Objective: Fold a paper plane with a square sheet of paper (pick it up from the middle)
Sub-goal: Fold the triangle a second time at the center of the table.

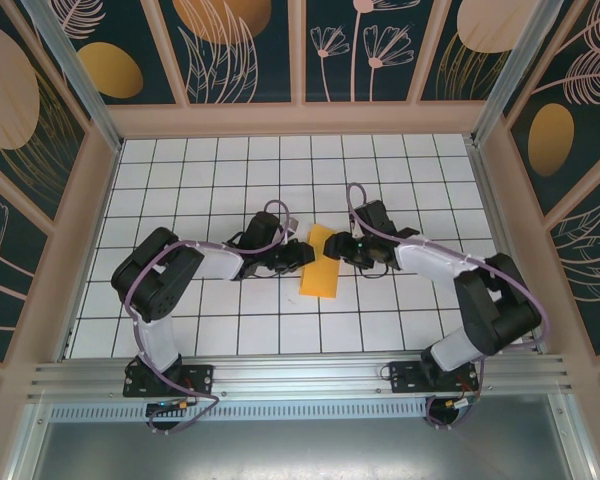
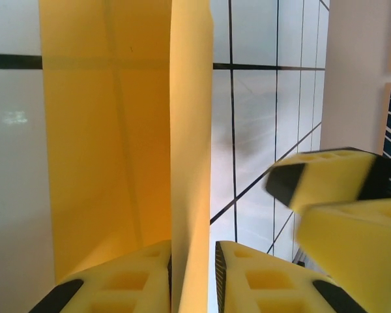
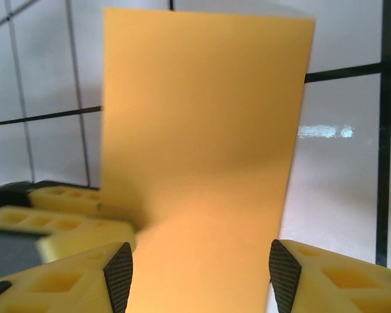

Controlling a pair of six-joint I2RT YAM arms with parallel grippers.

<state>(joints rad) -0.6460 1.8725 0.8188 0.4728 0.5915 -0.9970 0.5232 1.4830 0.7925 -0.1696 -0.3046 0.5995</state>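
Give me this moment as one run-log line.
paper: folded, one flap upright | left gripper: jaws around the upright flap | right gripper: open, straddling the paper | table: paper on it

sheet of paper (image 3: 202, 150): matt, smooth | fingers (image 2: 274, 287): yellow plastic | table (image 1: 400, 170): glossy tile

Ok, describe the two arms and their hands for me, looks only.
Both arms are alike: the left arm and right arm have black joint housings, white link sections and a purple cable looping along each. They stand on black bases bolted to an aluminium rail. The left hand and right hand have yellow fingers with moulded square pockets and black tip pads.
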